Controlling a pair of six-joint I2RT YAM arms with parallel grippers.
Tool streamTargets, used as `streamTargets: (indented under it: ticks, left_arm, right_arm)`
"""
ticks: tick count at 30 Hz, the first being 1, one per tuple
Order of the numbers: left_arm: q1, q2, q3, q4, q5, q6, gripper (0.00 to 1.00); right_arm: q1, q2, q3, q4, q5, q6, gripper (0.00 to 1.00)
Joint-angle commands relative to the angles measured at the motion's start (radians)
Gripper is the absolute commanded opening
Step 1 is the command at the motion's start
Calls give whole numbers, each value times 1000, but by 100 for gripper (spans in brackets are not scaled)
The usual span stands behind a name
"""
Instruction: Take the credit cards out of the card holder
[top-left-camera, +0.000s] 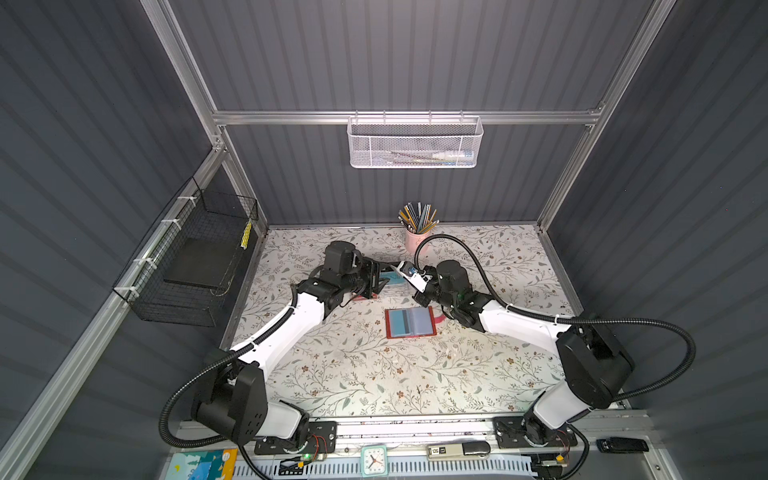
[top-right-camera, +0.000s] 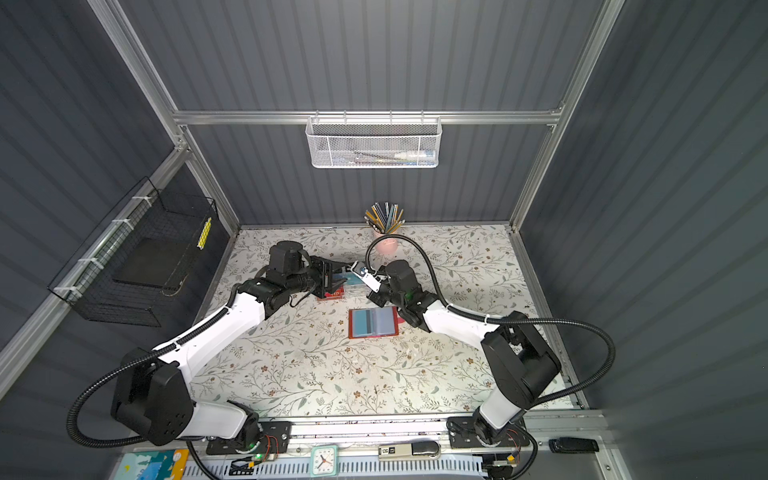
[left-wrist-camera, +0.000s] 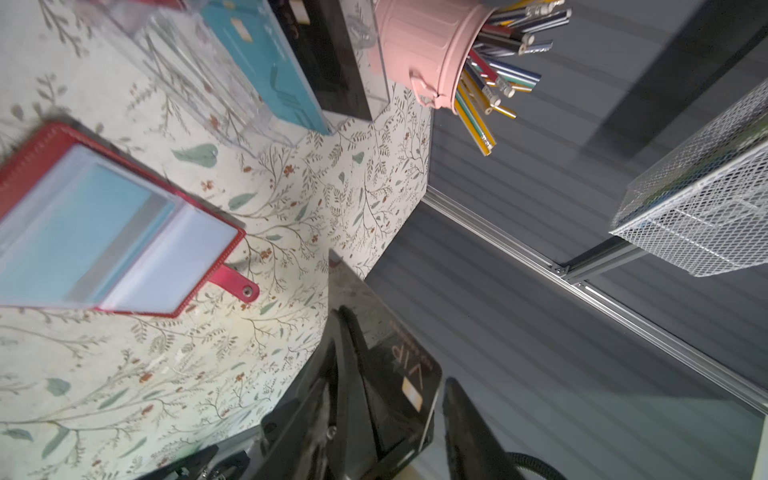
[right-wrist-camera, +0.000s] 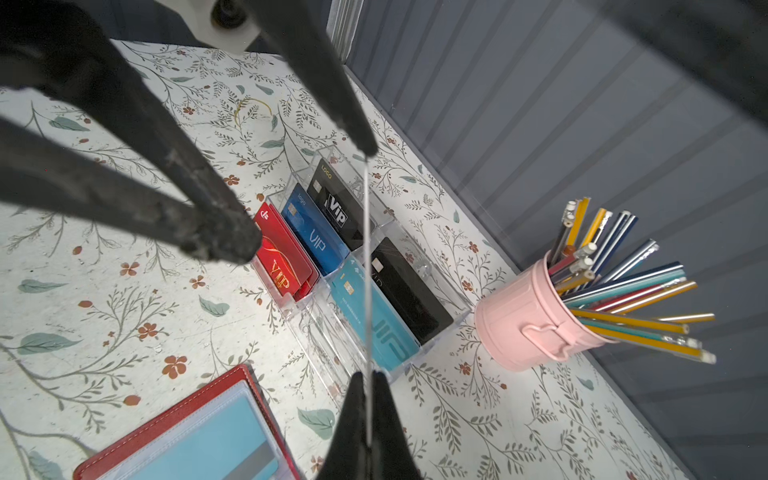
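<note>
Up in the air between the two arms hangs a black card (left-wrist-camera: 405, 386) with pale "VIP" letters. The right gripper (right-wrist-camera: 368, 380) is squeezed tight on one end of it. The left gripper (left-wrist-camera: 397, 347) is at the other end with its jaws apart. The card only leans on one finger there, so I think that side does not grip it. The card's long side runs straight from one gripper to the other. From the right wrist it shows as just a thin line.

Right under the card sits the clear box (right-wrist-camera: 316, 332), with red, blue, teal and black cards standing in its slots. So the right gripper looks like the one to carry the card, and the way to go is down.

The card holder (top-left-camera: 409, 322) lies open and flat on the surface (top-left-camera: 353, 374). It is closer to the robot than both grippers, and between the arms. One card with a dark stripe (top-left-camera: 399, 324) sits in the page on the left side, not yet taken out. The holder looks a bit nearer the right arm. A pink cup (top-left-camera: 415, 243) of pencils stands near the box, on its far side.
</note>
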Motion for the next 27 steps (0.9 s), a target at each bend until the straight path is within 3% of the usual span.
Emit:
streamTargets:
  ticks: [1,4,6,7,16,23,27]
  left_arm:
    - [61,6,57,-67,35,63,58]
    - [124,-5,62,-85,43,103,72]
    - [157,-11,91,-143,35,165,94]
    - [168,-14,109,-180,28,205,100]
    - [187,-112,121,-346,-82,568,100]
    - [186,-349,-171,-178,-75,774,100]
    - [184,-420,-286,-166,-62,832,100]
  right_arm:
    - [-2,-28,23,-96,-27,20,0]
    - [-2,-31,75,-221,-42,27,0]
    - [-3,-31,114,-312,-46,32,0]
    - [-5,-29,135,-352,-44,35,0]
    - [-5,66,526,-888,51,25,0]
    - [-1,275,941,-1246,121,-55,0]
    - [1,371,1079,-1313,173,-146,0]
